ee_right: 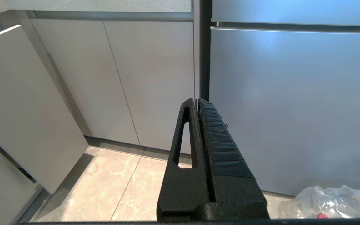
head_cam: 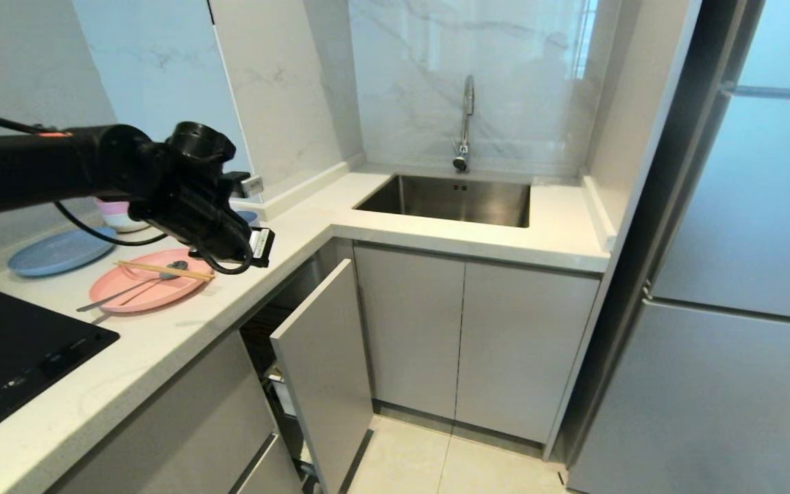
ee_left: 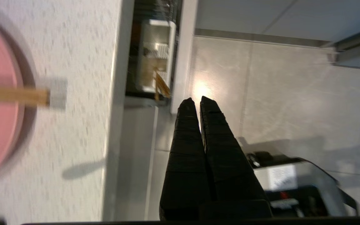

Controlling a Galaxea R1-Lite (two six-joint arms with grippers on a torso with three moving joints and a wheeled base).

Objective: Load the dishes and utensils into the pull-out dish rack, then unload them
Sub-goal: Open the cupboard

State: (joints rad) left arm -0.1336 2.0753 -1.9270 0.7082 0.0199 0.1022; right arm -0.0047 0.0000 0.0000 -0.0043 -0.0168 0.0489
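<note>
The left gripper (ee_left: 195, 101) hangs over the countertop's front edge, jaws pressed together and holding nothing. The pink plate (head_cam: 151, 288) lies near that front edge, between the cooktop (head_cam: 18, 357) and the gripper, with the chopsticks (head_cam: 165, 269) and spoon (head_cam: 127, 291) resting across it. The chopsticks' long axis runs toward the counter edge — their near tips point toward the gripper. The pull-out dish rack (head_cam: 313, 370) stands open below, its panel jutting out. The right gripper (ee_right: 197, 101), likewise closed and empty, is parked low facing the cabinets — the left is nearer.

1. Matte pink plate (head_cam: 141, 288); pale wooden chopsticks (head_cam: 162, 269); grey spoon (head_cam: 127, 291).
2. At its 10 o'clock, a blue plate (head_cam: 59, 251).
3. White speckled counter (head_cam: 182, 322).
4. Black left gripper (ee_left: 197, 101).
</note>
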